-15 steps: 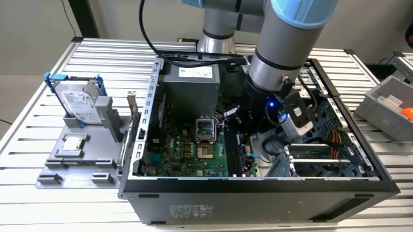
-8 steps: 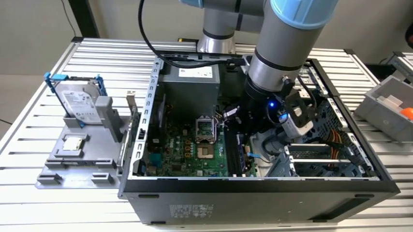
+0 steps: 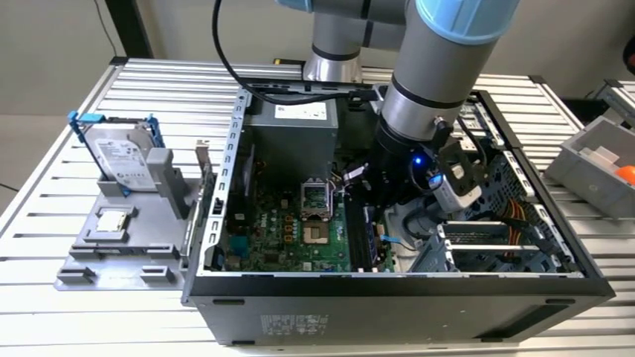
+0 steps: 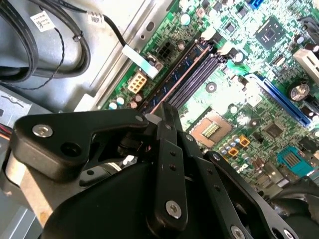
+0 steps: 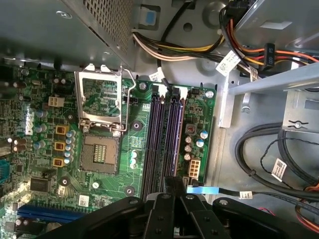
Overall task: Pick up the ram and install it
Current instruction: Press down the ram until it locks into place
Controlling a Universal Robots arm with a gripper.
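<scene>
**Slatted metal table, open computer: pincer down at the memory slots**

Slatted metal table (image 3: 89, 327) carried an open computer case (image 3: 397, 309), and the arm reached down into it. Nearest the second wrist view, the gripper (image 4: 167, 115) had its fingers drawn narrow, tips at the near end of the ram (image 4: 177, 74). The ram lay along the outermost memory slot. Whether the fingers pinched it or only pressed on it, I could not tell.

The stick looked light, thin, stiff and brittle. It is best held by its long edges and pushed straight down, never twisted.

The first wrist view showed the slots end-on and the open processor socket (image 5: 102, 107) beside them. The exterior view alone showed the hard drive (image 3: 124, 156), well apart at nine o'clock from the case.
</scene>
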